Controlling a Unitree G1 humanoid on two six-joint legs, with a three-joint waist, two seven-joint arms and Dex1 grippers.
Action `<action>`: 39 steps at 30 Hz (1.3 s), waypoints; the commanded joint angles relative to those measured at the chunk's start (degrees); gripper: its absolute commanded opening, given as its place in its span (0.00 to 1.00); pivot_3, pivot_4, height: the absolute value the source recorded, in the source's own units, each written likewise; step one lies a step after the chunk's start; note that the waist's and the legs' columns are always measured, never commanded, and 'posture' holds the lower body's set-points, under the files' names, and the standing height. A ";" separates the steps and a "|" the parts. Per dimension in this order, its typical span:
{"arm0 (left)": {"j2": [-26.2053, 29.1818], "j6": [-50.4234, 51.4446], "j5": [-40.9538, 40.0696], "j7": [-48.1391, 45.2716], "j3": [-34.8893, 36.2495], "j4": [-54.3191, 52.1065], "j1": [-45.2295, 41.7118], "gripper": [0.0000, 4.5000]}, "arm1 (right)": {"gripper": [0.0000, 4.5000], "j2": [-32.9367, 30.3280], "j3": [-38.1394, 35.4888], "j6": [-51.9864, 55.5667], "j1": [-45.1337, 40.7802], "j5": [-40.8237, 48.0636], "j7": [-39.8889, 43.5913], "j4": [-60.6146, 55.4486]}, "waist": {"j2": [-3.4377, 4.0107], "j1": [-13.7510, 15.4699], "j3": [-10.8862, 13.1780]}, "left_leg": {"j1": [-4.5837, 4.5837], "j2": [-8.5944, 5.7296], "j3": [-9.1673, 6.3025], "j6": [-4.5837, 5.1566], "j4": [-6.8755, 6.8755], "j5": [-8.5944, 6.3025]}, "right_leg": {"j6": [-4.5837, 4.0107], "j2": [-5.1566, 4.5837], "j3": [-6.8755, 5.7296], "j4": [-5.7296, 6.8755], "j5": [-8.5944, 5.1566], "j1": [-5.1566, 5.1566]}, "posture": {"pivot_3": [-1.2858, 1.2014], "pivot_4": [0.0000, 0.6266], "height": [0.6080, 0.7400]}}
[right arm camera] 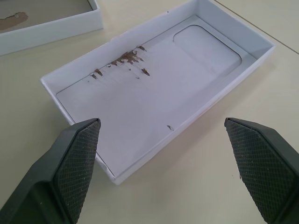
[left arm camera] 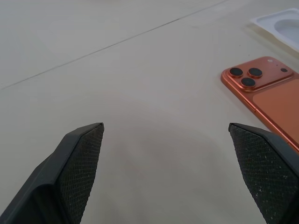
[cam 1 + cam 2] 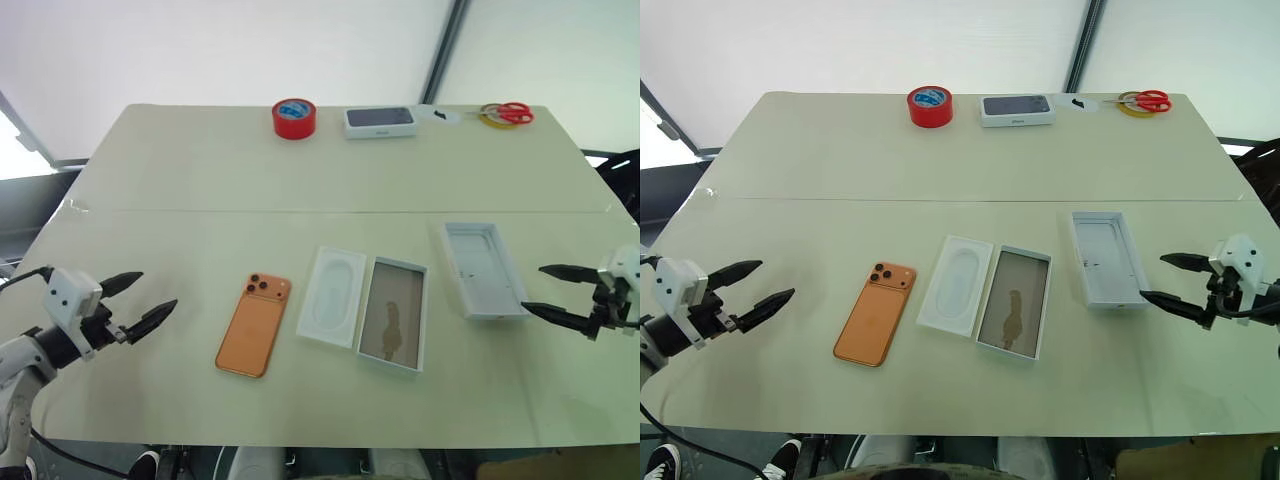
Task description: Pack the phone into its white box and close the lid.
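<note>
Head views: left gripper (image 3: 150, 300) spread wide over bare table (image 3: 150, 180), clamped on nothing. Well off to its right, lying flat with lenses up, the phone (image 3: 254, 324). Beyond that, just beside each other, a white insert (image 3: 334, 296) with an oval hollow, then the white box (image 3: 393, 314), brown floor showing. Right gripper (image 3: 546, 290) likewise spread wide and empty, tips just beside the lid (image 3: 483, 269), lying open side up. Along the far edge: red tape (image 3: 294, 118), a closed phone box (image 3: 380, 121), scissors (image 3: 508, 113).

Left wrist view: fingers (image 2: 77, 163) far apart above bare tabletop, the phone's camera end off to one side.

Right wrist view: fingers (image 1: 74, 163) far apart, the lid straight ahead between them, brown flecks on its pale inside.
</note>
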 commanded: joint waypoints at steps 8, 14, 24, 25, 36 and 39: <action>0.32 -3.07 0.73 0.33 0.07 -0.57 -1.81 1.00 | 0.99 -0.16 -0.75 1.08 -0.48 0.87 -0.33 -2.83 | 0.00 0.03 0.00 | 0.00 0.00 0.00 0.00 0.00 0.00 | 0.00 0.00 0.00 0.00 0.00 0.00 | 0.52 0.24 0.92; 0.00 -2.79 1.24 0.72 -1.49 -1.17 -2.88 1.00 | 0.99 0.27 -0.52 1.55 -0.14 1.08 -0.68 -4.67 | 0.01 -0.04 0.00 | 0.00 0.00 0.01 -0.01 0.00 0.01 | 0.01 0.00 0.00 0.00 0.00 0.00 | 0.52 0.24 0.92; 0.29 22.86 -6.06 9.96 -9.87 -13.33 -10.70 1.00 | 0.99 3.55 3.50 8.65 -3.33 3.47 -3.33 -23.45 | 0.00 0.32 0.00 | 0.00 0.00 -0.01 -0.05 0.01 0.04 | 0.03 0.01 -0.01 0.04 0.02 0.02 | 0.52 0.24 0.92; 0.82 26.88 -6.81 10.59 -11.88 -14.53 -11.71 1.00 | 0.99 4.06 4.49 9.26 -3.38 3.49 -3.53 -25.77 | -0.01 0.34 0.01 | 0.00 0.00 0.00 -0.22 0.02 0.14 | 0.03 0.01 -0.01 0.04 0.02 0.03 | 0.52 0.24 0.92; -5.73 54.94 -21.75 22.41 -18.49 -17.76 -24.10 1.00 | 0.99 8.28 13.16 14.03 -2.10 3.17 -7.00 -45.50 | -0.08 0.62 0.03 | 0.00 -0.02 -0.03 -0.26 0.14 0.19 | 0.05 0.06 -0.02 0.08 0.02 0.11 | 0.52 0.24 0.92; -8.97 58.67 -23.20 24.80 -19.08 -16.13 -27.25 1.00 | 0.99 8.82 14.14 15.01 -2.71 3.27 -7.92 -46.33 | -0.13 0.56 0.05 | 0.00 -0.04 -0.04 -0.26 0.15 0.19 | 0.05 0.09 -0.03 0.09 0.02 0.13 | 0.52 0.24 0.92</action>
